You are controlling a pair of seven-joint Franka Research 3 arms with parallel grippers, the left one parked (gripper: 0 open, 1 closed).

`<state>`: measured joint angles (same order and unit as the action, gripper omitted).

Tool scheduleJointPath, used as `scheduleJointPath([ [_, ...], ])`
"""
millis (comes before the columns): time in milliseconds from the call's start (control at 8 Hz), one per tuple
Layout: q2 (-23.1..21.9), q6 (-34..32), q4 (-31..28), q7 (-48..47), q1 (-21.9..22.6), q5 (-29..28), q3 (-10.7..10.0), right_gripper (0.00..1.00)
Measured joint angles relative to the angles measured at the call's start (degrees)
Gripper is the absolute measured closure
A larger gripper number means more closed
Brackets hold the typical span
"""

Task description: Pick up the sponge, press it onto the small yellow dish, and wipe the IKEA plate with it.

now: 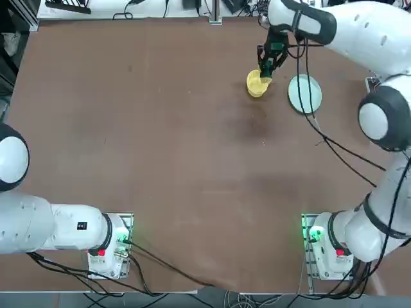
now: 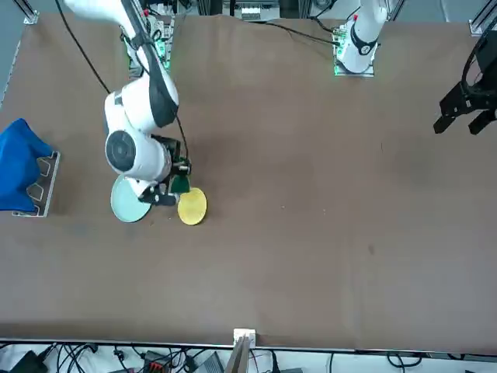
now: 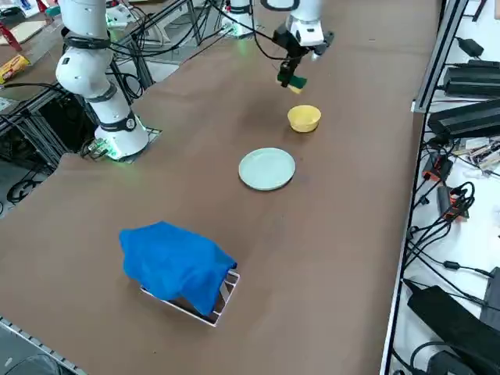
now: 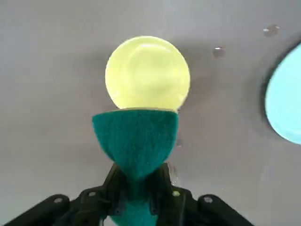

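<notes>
Black jaws on the right gripper [image 4: 138,173] clench the sponge, pinched narrow at its middle! Overhead, the pale mint IKEA plate [image 1: 305,94] waits at the yellow dish's [image 4: 147,73] three o'clock; the sponge [image 4: 137,136] hangs by its one o'clock rim. It looks light, soft, squashy; the pinched middle suits gripping. Its yellow foam is mostly hidden, and contact with the dish? Can't tell.

in the wrist view the pale mint plate [image 4: 288,96] is cut off by the edge; the sponge [image 4: 136,141] hides the yellow dish's [image 4: 147,73] near rim. from the front, the right arm [image 2: 138,148] covers part of that plate. a blue cloth [image 3: 176,262] hides most of a wire rack [image 3: 226,297].
</notes>
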<state>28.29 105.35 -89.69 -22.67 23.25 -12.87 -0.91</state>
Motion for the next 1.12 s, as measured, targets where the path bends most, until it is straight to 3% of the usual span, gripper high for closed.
scheduleJointPath([
  [625, 9.0, -0.1, 7.3, 3.9, -2.2, -0.6, 0.0, 0.73],
  [1125, 13.2, -0.1, 9.5, 5.6, -2.2, -0.7, 0.2, 0.73],
])
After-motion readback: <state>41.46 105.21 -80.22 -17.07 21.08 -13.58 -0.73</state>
